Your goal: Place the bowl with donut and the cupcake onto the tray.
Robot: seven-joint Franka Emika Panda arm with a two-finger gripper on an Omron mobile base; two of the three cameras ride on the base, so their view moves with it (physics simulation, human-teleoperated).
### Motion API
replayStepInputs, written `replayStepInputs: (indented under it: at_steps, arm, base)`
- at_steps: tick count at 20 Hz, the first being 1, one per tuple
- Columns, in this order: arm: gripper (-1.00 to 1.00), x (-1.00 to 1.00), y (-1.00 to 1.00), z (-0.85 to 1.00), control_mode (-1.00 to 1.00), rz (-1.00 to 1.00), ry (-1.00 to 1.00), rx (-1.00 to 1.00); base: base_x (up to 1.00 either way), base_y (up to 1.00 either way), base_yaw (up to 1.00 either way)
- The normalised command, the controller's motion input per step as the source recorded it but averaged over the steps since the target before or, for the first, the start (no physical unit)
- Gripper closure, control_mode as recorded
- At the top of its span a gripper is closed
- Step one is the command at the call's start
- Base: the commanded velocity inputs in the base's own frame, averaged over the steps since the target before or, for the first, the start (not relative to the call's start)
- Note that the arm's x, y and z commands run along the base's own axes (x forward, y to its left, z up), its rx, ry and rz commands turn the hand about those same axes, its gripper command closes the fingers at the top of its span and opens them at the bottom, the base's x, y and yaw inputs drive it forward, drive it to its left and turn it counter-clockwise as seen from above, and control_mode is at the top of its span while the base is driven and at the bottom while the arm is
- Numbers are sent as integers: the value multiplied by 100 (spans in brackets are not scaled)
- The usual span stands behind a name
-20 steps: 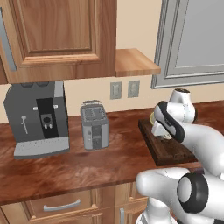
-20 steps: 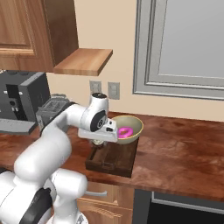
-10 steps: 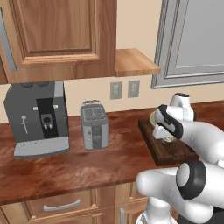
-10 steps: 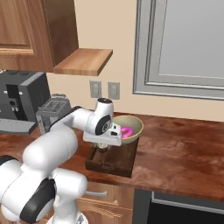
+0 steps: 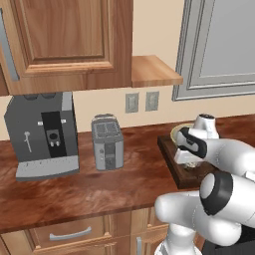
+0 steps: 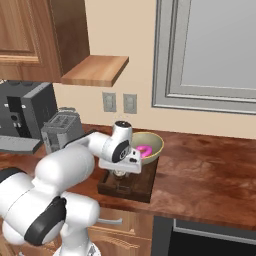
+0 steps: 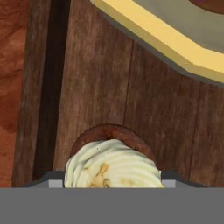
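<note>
The white arm reaches over the tray [image 5: 172, 159], beside the toaster [image 5: 107, 141] and coffee machine [image 5: 42, 134].

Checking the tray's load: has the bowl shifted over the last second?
No. The bowl sits in the same spot on the tray, below the wall outlets.

Even, bright rendered light; soft shadows.

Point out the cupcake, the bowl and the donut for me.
cupcake [image 7: 114, 165]: hand view, on its cream frosting top.
bowl [image 6: 154, 143]: right base view, on its inner wall.
donut [image 6: 145, 151]: right base view, on the pink ring.
</note>
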Motion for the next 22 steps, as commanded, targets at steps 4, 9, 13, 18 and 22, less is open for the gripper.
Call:
replayStepInputs:
  at_steps: [4, 9, 13, 18, 22]
  arm:
    - [100, 13, -3, -23, -100, 0, 0, 0]
    - [-100, 6, 0, -7, -100, 0, 0, 0]
    - [-100, 0, 0, 0, -100, 0, 0, 0]
    - [-100, 0, 0, 6, -100, 0, 0, 0]
    - [-100, -4, 0, 31, -100, 0, 0, 0]
  base:
    - [0, 0, 0]
    - [0, 0, 0]
    - [0, 0, 0]
    - [0, 0, 0]
    - [0, 0, 0]
